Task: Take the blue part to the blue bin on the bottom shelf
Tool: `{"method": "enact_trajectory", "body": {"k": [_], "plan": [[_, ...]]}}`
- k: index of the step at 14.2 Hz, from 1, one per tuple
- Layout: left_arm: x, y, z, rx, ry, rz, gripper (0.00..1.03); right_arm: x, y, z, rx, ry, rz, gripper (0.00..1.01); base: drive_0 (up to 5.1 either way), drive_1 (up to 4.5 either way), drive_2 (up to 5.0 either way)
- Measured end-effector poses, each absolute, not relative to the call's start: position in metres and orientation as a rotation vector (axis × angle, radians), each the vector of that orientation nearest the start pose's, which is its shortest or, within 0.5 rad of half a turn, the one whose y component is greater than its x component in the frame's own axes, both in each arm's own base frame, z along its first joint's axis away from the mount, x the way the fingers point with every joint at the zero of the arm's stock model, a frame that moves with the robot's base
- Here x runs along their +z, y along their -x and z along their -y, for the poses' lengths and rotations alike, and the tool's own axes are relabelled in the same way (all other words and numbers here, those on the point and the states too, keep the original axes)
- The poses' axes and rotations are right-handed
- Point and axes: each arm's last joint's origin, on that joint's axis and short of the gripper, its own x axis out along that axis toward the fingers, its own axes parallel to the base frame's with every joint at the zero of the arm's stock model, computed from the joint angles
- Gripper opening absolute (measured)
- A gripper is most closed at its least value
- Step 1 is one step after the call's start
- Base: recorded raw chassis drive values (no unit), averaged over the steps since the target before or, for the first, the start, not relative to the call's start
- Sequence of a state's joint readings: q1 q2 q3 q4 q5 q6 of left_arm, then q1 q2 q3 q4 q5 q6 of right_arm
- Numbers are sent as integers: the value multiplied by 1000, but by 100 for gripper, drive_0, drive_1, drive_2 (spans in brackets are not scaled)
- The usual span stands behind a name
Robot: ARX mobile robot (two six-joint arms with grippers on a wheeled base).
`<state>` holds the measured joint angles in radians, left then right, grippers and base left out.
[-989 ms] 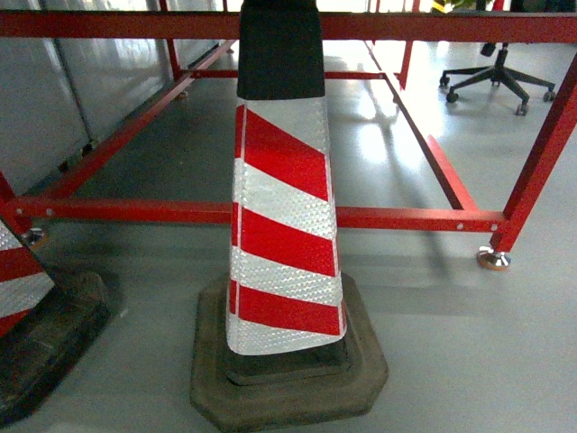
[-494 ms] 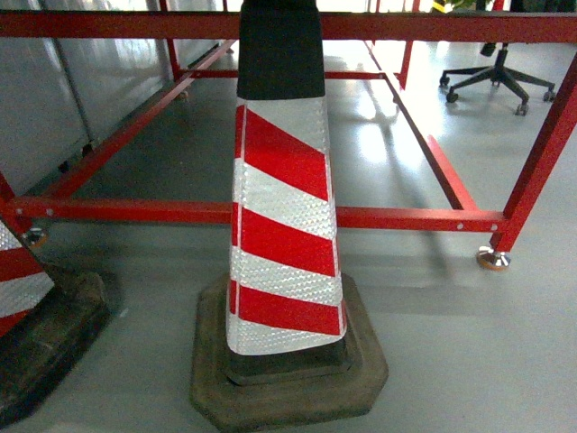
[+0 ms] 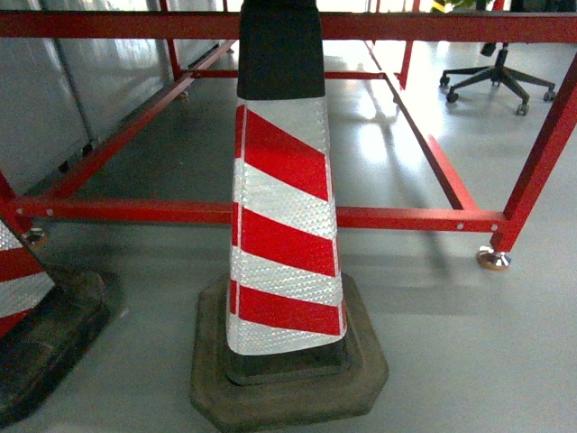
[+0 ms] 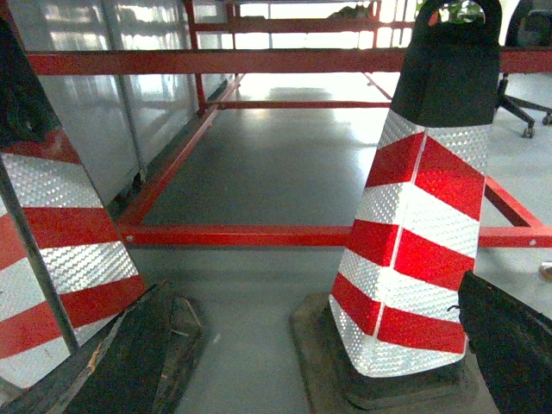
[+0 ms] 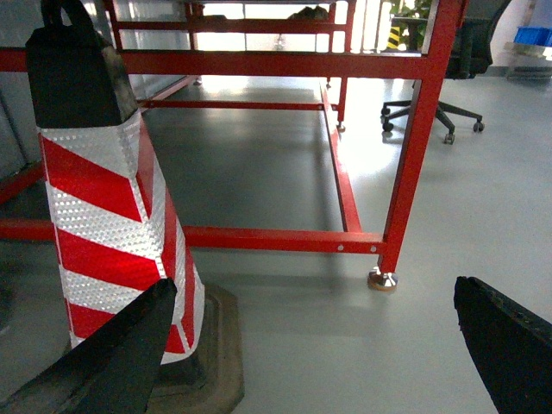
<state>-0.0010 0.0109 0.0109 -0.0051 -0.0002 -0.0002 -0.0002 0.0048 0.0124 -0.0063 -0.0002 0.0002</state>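
Smooth grey floor [image 3: 451,343], glossy with window glare further back. Across it, a red steel frame [image 3: 397,218] of low rails and uprights, resting at the near right corner on a round metal foot [image 3: 493,260]. Pale grey wall panels [image 3: 36,99] along the left. Far right, beyond the frame, a black office chair [image 3: 498,77] on castors.

Dead centre in the head view and very close, a traffic cone [image 3: 284,225]: red and white reflective stripes, black cap, upright on a worn black rubber base [image 3: 361,379], just in front of the frame's near rail. At the left edge, part of a second cone [image 3: 18,271] of the same kind, near the first but apart from it.

Left gripper [image 4: 315,289]: seen from its wrist camera as two dark fingers [image 4: 129,362] at the bottom corners, spread wide, nothing between them but floor and cones. Right gripper [image 5: 315,285]: likewise spread wide, fingers [image 5: 509,345] low in the corners, holding nothing, with the striped cone at its left.

No containers to tell in any view, save blue box-like shapes [image 5: 530,34] far back at the top right of the right wrist view, too small to tell what or what is inside. Blue part, blue bin and bottom shelf: in none of the three views.
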Motion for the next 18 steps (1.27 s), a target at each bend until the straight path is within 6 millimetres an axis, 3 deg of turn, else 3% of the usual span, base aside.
{"method": "enact_trajectory", "body": {"k": [18], "plan": [[166, -98, 0, -1, 0, -4, 98, 167, -97, 0, -1, -1, 3, 98, 0, 0, 0]]}}
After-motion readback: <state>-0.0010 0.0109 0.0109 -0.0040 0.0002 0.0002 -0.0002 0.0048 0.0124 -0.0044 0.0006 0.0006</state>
